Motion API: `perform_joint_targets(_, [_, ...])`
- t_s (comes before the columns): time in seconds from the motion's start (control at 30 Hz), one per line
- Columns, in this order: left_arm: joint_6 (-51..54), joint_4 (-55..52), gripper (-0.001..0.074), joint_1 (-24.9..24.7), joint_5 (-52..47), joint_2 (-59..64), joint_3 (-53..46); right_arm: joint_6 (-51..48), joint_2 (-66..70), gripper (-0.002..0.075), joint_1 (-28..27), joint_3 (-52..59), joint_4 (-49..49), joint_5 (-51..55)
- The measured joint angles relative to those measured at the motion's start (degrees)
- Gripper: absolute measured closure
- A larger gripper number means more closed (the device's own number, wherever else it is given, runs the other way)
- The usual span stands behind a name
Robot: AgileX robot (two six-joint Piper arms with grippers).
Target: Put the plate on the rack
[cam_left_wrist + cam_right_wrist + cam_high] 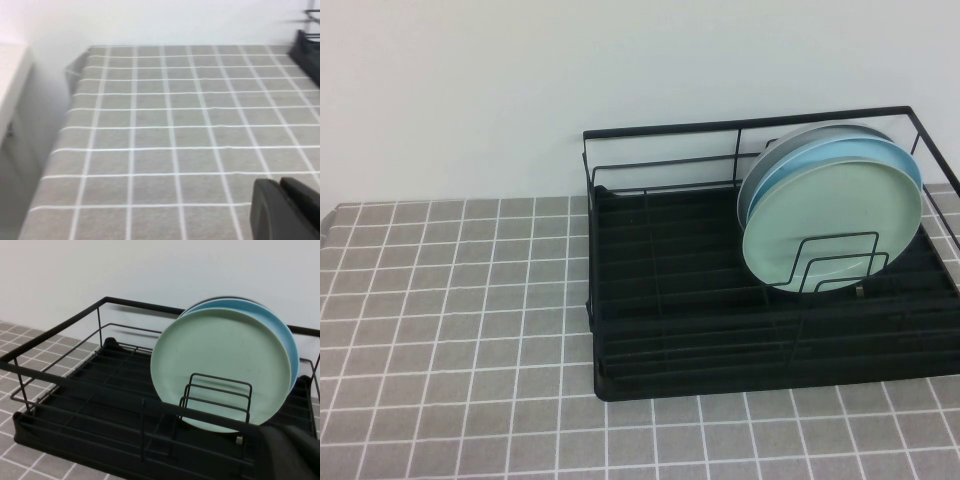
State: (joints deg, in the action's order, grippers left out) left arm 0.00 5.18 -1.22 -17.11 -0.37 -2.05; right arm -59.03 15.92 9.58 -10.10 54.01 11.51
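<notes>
A plain white wall backs our table [450,330], covered in grey cloth with a white grid. The rack [650,300] sits at the table's far right, its right end running out of the high view. The plate [830,225] stands upright on edge among the wire dividers at the rack's right end, leaning back against a light blue plate [840,155]. The table to the rack's left lies open out to its left edge. Our left hand [287,210] hangs low over that open cloth; our right hand [290,452] is just outside the rack's front rail. We cannot tell whether either hand is open or closed.
</notes>
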Motion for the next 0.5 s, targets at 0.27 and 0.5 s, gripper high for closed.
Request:
perform_joint_targets(0.27, [0.0,0.0,0.0735,2.0,-0.1,0.0,0.0,0.0,0.0,0.0727,0.0,0.0,0.0,0.0])
perform_joint_targets(0.5, [0.0,0.0,0.0735,2.0,-0.1,0.0,0.0,0.0,0.0,0.0727,0.0,0.0,0.0,0.0])
